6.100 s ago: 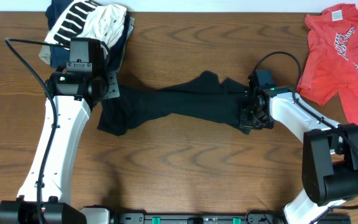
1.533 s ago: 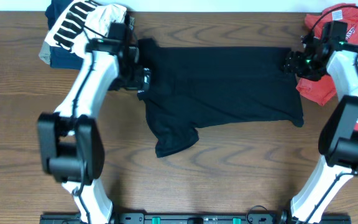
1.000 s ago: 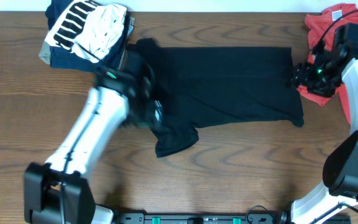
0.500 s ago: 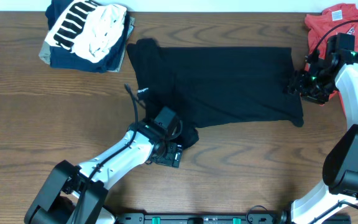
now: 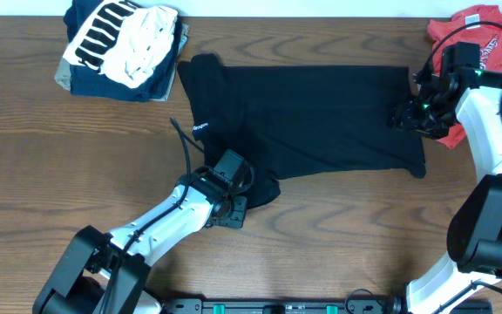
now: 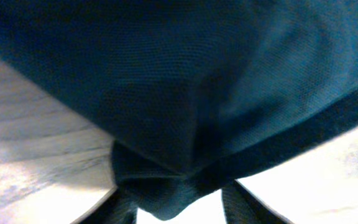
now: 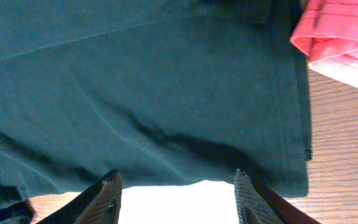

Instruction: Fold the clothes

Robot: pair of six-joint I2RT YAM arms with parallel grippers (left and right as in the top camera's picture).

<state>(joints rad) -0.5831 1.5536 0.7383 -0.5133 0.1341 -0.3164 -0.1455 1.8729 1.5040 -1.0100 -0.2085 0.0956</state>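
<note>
- The black garment (image 5: 321, 113) lies spread nearly flat across the far middle of the wooden table (image 5: 59, 174). Its long edges run left to right, and a tiny white logo (image 5: 200, 127) sits near its left side.
- One lobe of it, perhaps a sleeve (image 5: 255, 185), hangs down from the lower left corner toward the near edge and looks crumpled.
- My left pincer (image 5: 234, 212) sits at that lobe's tip. From overhead my own wrist hides the grip.
- My left wrist camera shows more: dark cloth (image 6: 185, 93) fills the view and gathers into a knot between my two fingers (image 6: 122, 208). The creases run into the knot, so I am pinching the black garment.
- My right pincer (image 5: 402, 118) is at the garment's right edge, just beside the coral-red T-shirt (image 5: 495, 39) in the far right corner.
- My right wrist camera shows that pincer (image 7: 179, 199) spread wide, with nothing between its fingers. The hem and a few shallow wrinkles lie ahead of it, and the red shirt (image 7: 340, 37) overlaps the garment's corner.
- Only the overhead view shows the pile of clothes (image 5: 125, 48), striped dark and white, at the far left, apart from the black garment.
</note>
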